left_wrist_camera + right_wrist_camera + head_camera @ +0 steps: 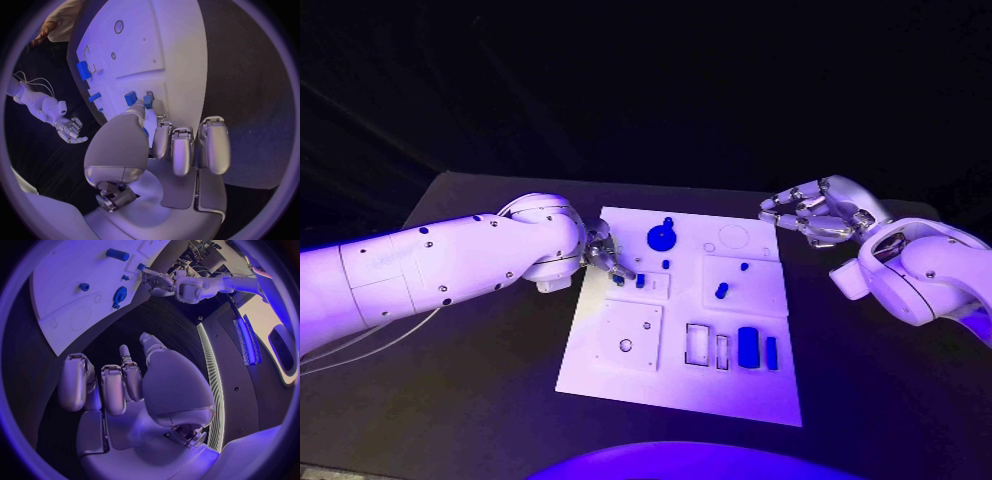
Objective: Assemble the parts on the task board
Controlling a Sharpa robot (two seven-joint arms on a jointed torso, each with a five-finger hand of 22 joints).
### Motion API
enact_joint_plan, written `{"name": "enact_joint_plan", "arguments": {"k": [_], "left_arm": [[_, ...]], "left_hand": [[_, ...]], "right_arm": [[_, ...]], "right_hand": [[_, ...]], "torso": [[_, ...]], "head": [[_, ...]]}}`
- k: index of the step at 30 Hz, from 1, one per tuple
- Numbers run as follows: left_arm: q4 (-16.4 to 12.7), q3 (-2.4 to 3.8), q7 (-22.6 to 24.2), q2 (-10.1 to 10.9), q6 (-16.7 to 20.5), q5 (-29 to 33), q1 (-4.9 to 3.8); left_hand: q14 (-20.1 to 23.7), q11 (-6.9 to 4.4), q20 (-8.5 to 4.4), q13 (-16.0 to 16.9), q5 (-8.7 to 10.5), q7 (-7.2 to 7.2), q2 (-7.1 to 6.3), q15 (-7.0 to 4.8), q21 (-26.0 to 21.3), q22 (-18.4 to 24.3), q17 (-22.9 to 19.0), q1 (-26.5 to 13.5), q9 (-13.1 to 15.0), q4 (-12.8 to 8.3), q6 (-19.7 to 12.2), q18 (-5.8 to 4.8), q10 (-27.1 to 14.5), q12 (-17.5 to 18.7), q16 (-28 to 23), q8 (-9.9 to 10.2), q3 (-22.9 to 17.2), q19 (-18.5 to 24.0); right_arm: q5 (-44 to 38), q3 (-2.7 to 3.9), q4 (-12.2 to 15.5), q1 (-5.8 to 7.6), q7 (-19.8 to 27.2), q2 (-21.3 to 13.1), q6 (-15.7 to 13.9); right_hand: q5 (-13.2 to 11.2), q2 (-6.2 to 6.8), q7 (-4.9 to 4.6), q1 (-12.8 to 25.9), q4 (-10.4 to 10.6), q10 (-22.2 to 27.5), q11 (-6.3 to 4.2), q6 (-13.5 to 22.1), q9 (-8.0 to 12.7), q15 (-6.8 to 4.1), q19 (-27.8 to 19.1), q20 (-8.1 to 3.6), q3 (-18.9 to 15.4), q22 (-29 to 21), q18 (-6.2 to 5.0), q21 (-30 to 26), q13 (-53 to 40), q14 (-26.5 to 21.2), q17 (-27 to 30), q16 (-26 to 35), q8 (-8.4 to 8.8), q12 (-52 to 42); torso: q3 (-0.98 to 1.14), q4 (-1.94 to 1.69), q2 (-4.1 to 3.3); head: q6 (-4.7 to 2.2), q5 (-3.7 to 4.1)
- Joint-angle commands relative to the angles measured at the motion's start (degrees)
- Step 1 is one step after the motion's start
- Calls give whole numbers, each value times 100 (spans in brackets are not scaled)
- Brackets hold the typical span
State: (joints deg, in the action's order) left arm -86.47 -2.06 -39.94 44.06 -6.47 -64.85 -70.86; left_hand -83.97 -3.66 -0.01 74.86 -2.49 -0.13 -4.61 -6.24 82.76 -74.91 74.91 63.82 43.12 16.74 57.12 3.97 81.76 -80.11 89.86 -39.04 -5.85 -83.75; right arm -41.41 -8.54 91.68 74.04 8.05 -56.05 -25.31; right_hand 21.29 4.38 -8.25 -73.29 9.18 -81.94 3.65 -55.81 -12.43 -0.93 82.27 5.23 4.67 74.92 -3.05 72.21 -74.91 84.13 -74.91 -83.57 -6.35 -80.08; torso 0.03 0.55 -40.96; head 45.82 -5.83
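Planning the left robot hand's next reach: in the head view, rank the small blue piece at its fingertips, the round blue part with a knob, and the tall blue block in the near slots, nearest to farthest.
1. Small blue piece, right at the left robot hand, on the task board.
2. Round blue part, just beyond, toward the board's far edge.
3. Tall blue block, farthest, in the near slots on the right-arm side.

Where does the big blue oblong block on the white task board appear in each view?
Head view: the big blue oblong block lies on the white task board, at its near right.
Left wrist view: across the board.
Right wrist view: far across the board.
Shared landmark: the left hand.
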Motion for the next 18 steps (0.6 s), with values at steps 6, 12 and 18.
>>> {"name": "enact_joint_plan", "arguments": {"k": [6,12,18], "left_arm": [[-3,-7,-158,-5,-144,49,6],[-16,-7,-157,3,-161,53,6],[-47,-7,-157,37,-137,55,6]], "left_hand": [[-603,-6,-11,-15,-31,0,-24,-32,15,-185,1509,-18,15,-1,-9,-106,28,-15,14,-13,149,-35],[-603,-2,-11,-19,-31,5,-28,-30,14,-187,1509,-90,26,6,-14,-106,24,-9,14,-12,306,-35],[-603,0,-9,-26,-31,6,14,-29,12,-186,1509,-225,42,7,-16,-105,18,-1,14,-12,516,-34]], "right_arm": [[-32,0,8,-4,33,-2,22],[-32,0,6,-4,33,-1,22],[-32,0,3,-4,33,1,24]], "right_hand": [[37,-7,-1,44,14,20,-21,28,-10,12,-23,-9,-36,213,-112,-19,-525,337,-745,23,-27,-3],[37,-7,-1,44,14,20,-21,28,-10,12,-23,-9,-36,213,-112,-19,-525,337,-745,23,-27,-3],[38,-9,0,49,16,20,-21,28,-11,11,-22,-9,-45,213,-112,-20,-524,336,-743,25,-28,-3]], "torso": [[-1,-1,1],[-2,-1,0],[-2,-1,3]], "head": [[13,3],[15,1],[9,-3]]}}
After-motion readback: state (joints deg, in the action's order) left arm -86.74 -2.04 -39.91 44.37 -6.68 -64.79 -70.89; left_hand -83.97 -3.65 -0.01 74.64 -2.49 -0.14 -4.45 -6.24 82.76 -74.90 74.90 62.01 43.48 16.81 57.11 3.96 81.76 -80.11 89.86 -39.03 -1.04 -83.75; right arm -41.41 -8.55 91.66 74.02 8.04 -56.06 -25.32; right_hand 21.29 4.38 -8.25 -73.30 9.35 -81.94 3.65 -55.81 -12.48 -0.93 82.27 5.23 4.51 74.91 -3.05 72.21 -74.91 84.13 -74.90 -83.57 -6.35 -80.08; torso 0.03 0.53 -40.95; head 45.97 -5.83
